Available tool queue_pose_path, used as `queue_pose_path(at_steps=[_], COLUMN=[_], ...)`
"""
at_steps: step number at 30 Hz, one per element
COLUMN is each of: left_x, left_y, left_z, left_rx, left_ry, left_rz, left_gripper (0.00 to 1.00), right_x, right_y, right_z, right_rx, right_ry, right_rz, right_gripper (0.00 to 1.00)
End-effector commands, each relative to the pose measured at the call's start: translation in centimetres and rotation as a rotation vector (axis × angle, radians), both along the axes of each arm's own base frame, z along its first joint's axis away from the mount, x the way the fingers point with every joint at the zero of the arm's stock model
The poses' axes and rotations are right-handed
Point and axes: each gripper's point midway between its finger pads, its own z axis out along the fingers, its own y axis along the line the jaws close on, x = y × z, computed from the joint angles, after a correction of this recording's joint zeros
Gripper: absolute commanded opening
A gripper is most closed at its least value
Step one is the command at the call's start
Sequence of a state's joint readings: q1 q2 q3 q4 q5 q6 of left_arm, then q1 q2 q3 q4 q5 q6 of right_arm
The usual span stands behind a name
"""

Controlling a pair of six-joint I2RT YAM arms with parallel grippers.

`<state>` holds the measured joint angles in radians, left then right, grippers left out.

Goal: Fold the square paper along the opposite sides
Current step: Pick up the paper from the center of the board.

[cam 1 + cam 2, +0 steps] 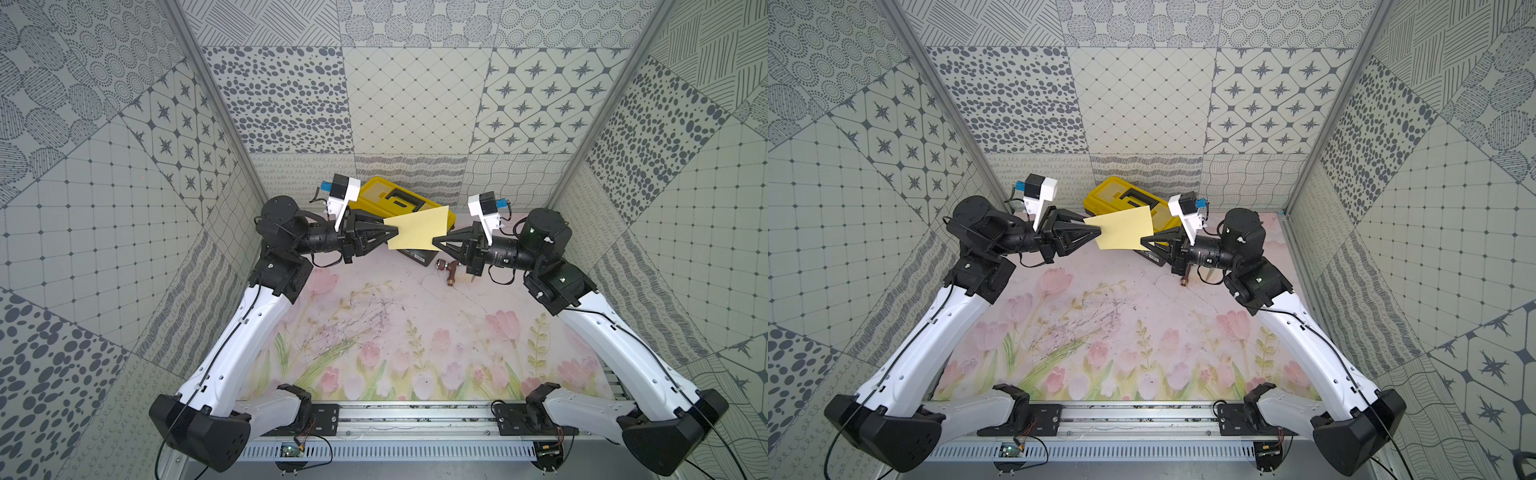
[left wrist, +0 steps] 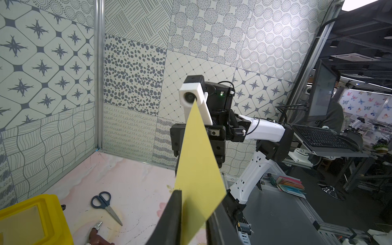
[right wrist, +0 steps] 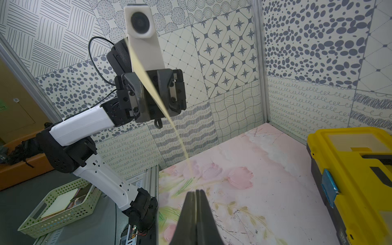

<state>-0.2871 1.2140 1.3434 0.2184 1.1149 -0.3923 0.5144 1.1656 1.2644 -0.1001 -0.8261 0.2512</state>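
The square paper (image 1: 419, 228) hangs above the counter (image 1: 395, 332); it looks light, thin and easily creased, and is best held by its edges. The right hand (image 1: 434, 241) is clamped on one edge; the left hand (image 1: 395, 230) straddles the opposite edge, jaws apparently slightly apart.

Pale-yellow paper (image 1: 419, 230), brighter yellow toolbox (image 1: 372, 195) (black-trimmed).

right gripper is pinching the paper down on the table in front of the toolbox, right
Not quite. The paper isn't on the table. The right gripper pinches it up in the air, in front of the toolbox. The left wrist view shows the sheet well clear of the surface.
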Motion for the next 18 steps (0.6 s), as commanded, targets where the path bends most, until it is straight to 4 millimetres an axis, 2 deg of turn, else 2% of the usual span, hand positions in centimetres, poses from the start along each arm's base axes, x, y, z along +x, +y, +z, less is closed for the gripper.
queue_pose_path(at_steps=[1,7,18], left_x=[-0.35,-0.28,-0.23], left_y=[0.07,0.12,0.12], left_z=[1.65,1.87,1.67], left_rx=[-0.023,-0.021,-0.014], left_ry=[-0.080,-0.087,-0.085], left_rz=[0.025,0.038,0.037], left_gripper=[0.29,0.29,0.22], right_x=[-0.25,-0.42,-0.56], right_y=[-0.10,-0.18,-0.19], right_z=[1.28,1.25,1.35], right_rx=[0.030,0.029,0.032], right_ry=[-0.035,-0.031,-0.028], right_rz=[0.013,0.014,0.017], right_gripper=[0.00,0.00,0.00])
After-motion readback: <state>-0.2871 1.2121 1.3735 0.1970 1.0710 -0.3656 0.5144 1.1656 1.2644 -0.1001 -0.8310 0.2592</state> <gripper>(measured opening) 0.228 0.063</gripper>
